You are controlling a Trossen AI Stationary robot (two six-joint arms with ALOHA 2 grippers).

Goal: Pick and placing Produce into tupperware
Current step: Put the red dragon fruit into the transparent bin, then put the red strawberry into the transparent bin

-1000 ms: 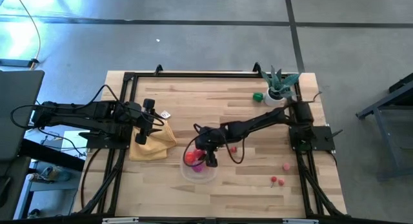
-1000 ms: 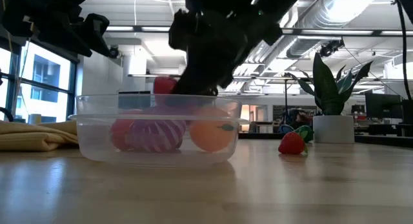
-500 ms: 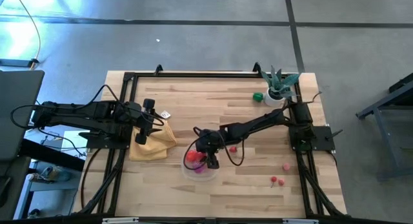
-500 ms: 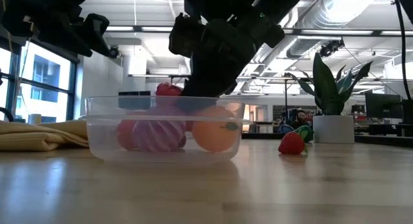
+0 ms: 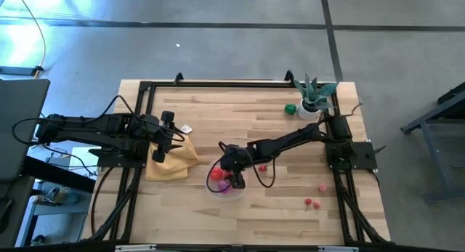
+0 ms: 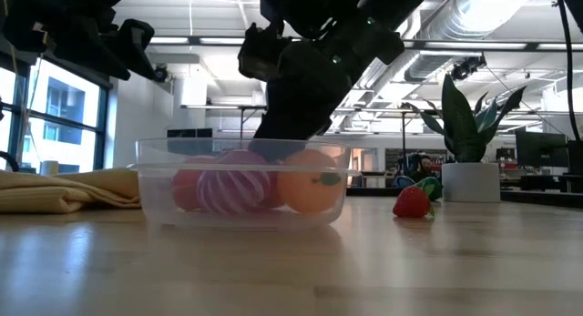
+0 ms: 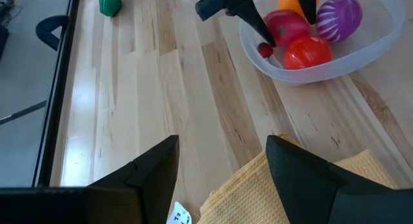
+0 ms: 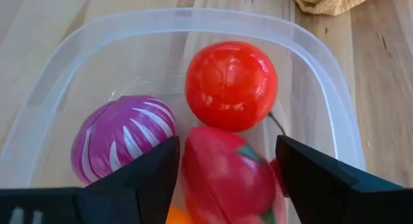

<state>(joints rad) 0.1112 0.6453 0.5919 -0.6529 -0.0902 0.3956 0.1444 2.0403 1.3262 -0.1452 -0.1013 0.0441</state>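
Five toy produce pieces are seen in the clear shallow plastic tupperware [image 8: 335, 130] near the table's middle – red tomato [image 8: 231, 85], purple-striped onion [image 8: 122, 137], red pepper [image 8: 226, 179], orange fruit [image 6: 308, 181], small dark red piece. The right gripper [image 8: 222, 161] is spread wide above them; the left gripper [image 7: 222, 161], parted and empty, is positioned over the mustard-yellow cloth [image 5: 174, 159].

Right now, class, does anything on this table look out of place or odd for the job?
Yes: several produce pieces lie outside the tupperware: a strawberry, a green piece by the potted plant, and small red pieces near the right edge.
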